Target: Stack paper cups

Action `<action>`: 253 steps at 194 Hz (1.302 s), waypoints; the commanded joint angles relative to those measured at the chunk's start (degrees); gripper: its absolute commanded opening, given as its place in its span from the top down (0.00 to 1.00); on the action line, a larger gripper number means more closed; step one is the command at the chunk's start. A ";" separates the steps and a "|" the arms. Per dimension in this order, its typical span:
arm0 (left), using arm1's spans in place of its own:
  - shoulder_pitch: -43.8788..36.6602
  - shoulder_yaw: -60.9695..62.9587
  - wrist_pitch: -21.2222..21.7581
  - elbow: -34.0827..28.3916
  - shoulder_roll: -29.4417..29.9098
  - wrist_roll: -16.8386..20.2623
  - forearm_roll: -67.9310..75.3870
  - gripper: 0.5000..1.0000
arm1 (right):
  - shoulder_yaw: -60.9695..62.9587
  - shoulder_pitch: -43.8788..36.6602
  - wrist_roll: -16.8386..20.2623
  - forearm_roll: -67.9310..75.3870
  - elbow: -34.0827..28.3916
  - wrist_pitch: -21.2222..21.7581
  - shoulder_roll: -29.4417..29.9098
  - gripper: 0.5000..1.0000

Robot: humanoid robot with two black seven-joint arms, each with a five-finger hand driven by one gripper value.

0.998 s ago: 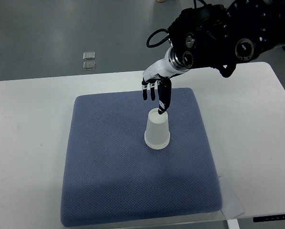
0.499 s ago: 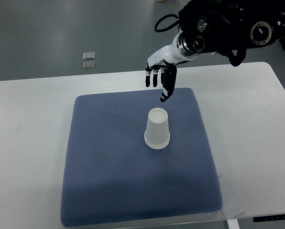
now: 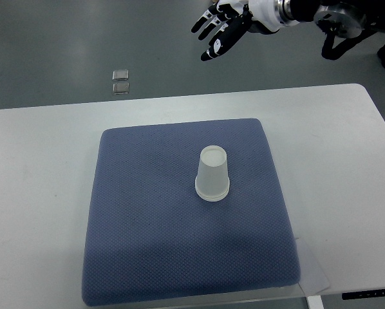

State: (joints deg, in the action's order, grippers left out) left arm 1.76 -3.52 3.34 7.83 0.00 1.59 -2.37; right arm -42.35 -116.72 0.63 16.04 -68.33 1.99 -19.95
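The right hand, black-fingered with a white palm shell, hangs at the top of the view with its fingers spread loosely and nothing in them. Well below it, and a little toward the robot's right, stands the upside-down translucent white paper cup stack, upright on its rim near the middle of the square blue-grey textured mat. The mat lies flat on the white worktop. Left of the hand, two small clear square tiles rest on the grey floor.

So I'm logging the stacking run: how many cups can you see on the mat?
1 cup shape, upside down near the middle of the blue mat. A double rim at its base suggests nested cups, so more may be hidden inside it.
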 commanded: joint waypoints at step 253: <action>0.00 0.00 0.00 0.00 0.00 0.00 0.00 0.00 | 64.59 66.10 -22.78 11.65 25.71 5.39 6.06 0.17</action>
State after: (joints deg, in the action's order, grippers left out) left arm 1.76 -3.52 3.34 7.82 0.00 1.57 -2.37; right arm 22.31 -50.93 -22.02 27.86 -43.29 6.96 -14.06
